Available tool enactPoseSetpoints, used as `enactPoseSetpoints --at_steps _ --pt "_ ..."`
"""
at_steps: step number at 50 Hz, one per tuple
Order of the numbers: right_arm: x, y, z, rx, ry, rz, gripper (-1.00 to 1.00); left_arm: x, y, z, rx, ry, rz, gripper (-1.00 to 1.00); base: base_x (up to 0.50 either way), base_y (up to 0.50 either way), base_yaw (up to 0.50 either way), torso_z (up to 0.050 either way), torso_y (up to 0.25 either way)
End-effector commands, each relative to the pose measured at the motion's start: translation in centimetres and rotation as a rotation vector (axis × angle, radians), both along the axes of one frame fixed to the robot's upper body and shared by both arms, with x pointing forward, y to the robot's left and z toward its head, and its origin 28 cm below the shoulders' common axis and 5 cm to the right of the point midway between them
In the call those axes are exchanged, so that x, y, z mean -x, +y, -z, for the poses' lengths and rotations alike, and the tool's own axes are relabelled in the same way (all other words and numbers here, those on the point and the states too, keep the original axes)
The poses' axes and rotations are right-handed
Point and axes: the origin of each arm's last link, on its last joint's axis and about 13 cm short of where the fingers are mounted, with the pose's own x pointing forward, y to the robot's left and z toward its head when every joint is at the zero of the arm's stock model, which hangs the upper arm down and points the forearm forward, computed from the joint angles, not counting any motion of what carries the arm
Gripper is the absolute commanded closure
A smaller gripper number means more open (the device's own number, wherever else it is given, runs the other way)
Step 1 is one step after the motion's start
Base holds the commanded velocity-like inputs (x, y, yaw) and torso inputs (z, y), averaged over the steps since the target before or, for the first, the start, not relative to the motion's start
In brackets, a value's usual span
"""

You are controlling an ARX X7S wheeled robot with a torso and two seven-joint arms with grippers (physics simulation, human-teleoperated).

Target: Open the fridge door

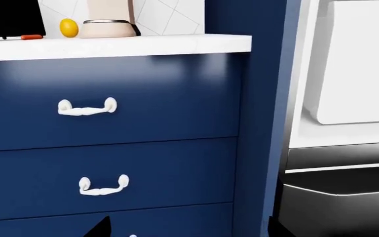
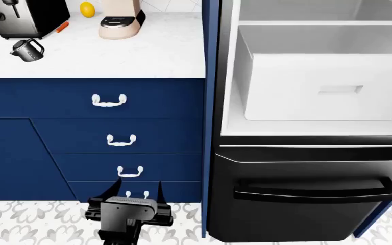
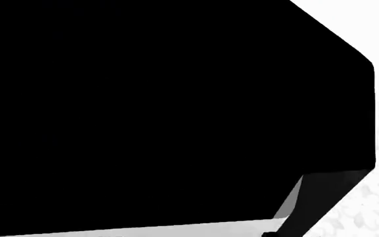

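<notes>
Left end effector [image 2: 143, 188] fingers apart; glossy navy drawers [image 2: 124, 138]

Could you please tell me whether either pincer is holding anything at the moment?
The left pincer holds nothing, hovering before the navy cabinet drawers. The right pincer's hold cannot be told.

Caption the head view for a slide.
Fridge interior exposed, white bin visible above the dark freezer drawer; left gripper low before navy cabinet drawers.
</notes>
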Motion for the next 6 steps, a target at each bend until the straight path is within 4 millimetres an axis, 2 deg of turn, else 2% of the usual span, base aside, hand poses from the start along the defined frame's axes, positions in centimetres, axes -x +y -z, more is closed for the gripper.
enactPoseSetpoints --at_steps 1,6 --pt "2.2 -2.8 0.2 0.002 0.145 0.128 -1.0 0.0 0.0 0.0 -0.003 0.001 0.0 -1.0 0.0 0.0 0.0 0.0 0.0" --pt "3.2 -3.8 0.3 -0.02 0.143 0.157 -1.0 -0.1 -0.1 0.0 -0.005 0.001 -0.001 -1.0 0.0 0.0 0.0 0.0 0.0"
